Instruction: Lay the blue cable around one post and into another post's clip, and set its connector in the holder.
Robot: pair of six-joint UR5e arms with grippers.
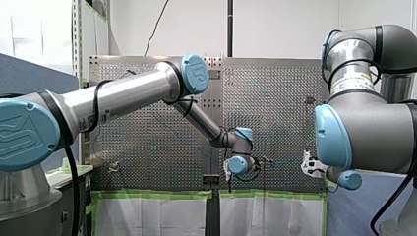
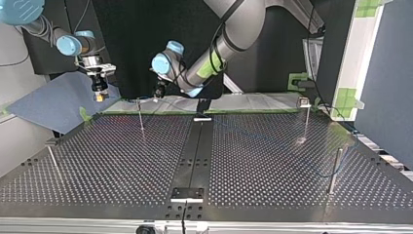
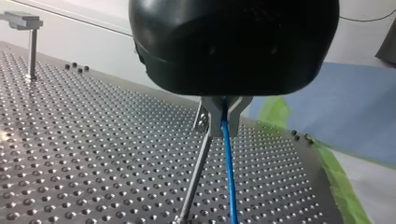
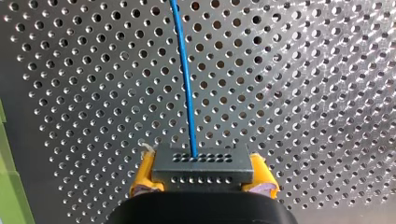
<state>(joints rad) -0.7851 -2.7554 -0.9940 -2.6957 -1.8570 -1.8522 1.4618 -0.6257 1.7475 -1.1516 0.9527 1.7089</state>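
Pinching the connector (image 4: 203,163) between yellow pads, my right gripper (image 4: 203,179) hangs off the table's (image 2: 268,161) far-left corner in the top view. My left gripper (image 3: 223,119) clamps the blue cable (image 3: 228,172) beside a far-edge post (image 3: 196,177).

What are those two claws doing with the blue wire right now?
Right claw shut on the connector. Left claw shut on the blue cable, beside a post. Nothing seen in the way.

The connector (image 4: 202,168) sat in my right gripper (image 4: 203,177); the cable (image 4: 186,79) left it toward 12 o'clock, over the table (image 4: 303,93).
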